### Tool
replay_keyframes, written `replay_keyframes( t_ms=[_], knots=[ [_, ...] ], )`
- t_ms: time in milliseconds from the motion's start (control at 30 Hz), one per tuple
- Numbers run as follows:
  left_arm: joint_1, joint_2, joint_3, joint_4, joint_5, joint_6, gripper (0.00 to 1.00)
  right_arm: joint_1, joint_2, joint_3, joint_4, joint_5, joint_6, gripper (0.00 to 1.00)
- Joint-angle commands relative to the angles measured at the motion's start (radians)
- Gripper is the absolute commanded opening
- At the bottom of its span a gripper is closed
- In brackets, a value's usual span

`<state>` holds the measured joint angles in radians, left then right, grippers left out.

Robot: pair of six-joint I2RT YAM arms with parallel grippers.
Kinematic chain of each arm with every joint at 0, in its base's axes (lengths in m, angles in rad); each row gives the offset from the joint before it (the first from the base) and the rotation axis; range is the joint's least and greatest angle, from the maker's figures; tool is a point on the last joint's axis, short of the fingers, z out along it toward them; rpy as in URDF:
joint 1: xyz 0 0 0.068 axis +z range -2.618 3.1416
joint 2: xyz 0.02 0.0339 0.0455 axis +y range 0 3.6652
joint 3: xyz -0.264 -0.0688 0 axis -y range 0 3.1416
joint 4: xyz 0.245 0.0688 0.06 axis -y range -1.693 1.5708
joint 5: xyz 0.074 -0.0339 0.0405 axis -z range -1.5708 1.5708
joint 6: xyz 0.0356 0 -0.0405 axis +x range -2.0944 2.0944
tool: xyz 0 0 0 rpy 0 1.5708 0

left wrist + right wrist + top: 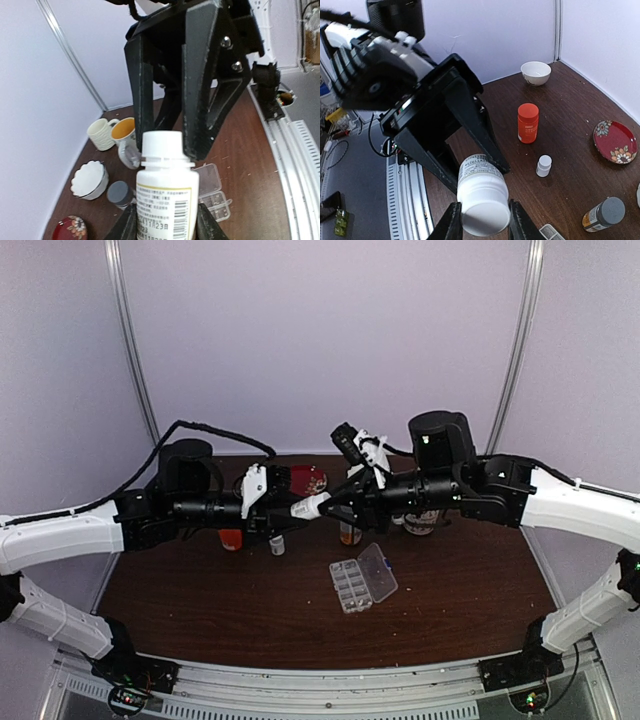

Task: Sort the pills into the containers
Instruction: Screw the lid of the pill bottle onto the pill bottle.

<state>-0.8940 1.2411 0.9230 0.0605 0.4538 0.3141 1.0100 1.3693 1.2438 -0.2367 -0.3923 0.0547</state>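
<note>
1. Desk [200, 610]: carries all loose items. Both arms reach in from its near corners and meet above the middle, well above the surface.

2. Box [349, 589]: lies flat near the middle of the desk, slightly right of centre, almost beneath the meeting point. Its clear lid is swung open toward the right edge, so the compartments are exposed from above. This position suits pouring or dropping from where the arms meet.

3. Bottle [165, 200]: a white labelled bottle held horizontally in the air between the two arms. The left gripper [165, 227] is clamped around its body, one finger on each side of the label. This hold fixes the body against turning.

4. Cap [484, 207]: faces the right arm. The right gripper [482, 222] is closed on it, one finger pressed to each side. Judged purpose: twist the cap off while the left arm resists.

5. Other items: an orange bottle [528, 122], a small white bottle [544, 165] and a red plate [615, 141] stand toward the far edge, apart from the box.

6. Pills: none can be made out on the desk, and the compartments are too small to read. Judged location: inside the capped bottle. Sorting has not yet started.
</note>
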Motion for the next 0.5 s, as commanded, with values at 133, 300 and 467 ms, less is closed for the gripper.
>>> replay_keyframes(
  t_ms=[133,300,467],
  knots=[
    [-0.111,-0.006,0.053,0.061,-0.525,0.327,0.00,0.002,0.029,0.040,0.003,0.182,0.475,0.19],
    [-0.157,0.021,0.056,0.140,-0.670,0.476,0.00,-0.016,0.024,0.020,0.085,0.128,0.713,0.19],
    [-0.217,0.080,0.021,0.311,-0.844,0.702,0.00,-0.048,0.019,-0.010,0.198,0.071,0.960,0.19]
  ],
)
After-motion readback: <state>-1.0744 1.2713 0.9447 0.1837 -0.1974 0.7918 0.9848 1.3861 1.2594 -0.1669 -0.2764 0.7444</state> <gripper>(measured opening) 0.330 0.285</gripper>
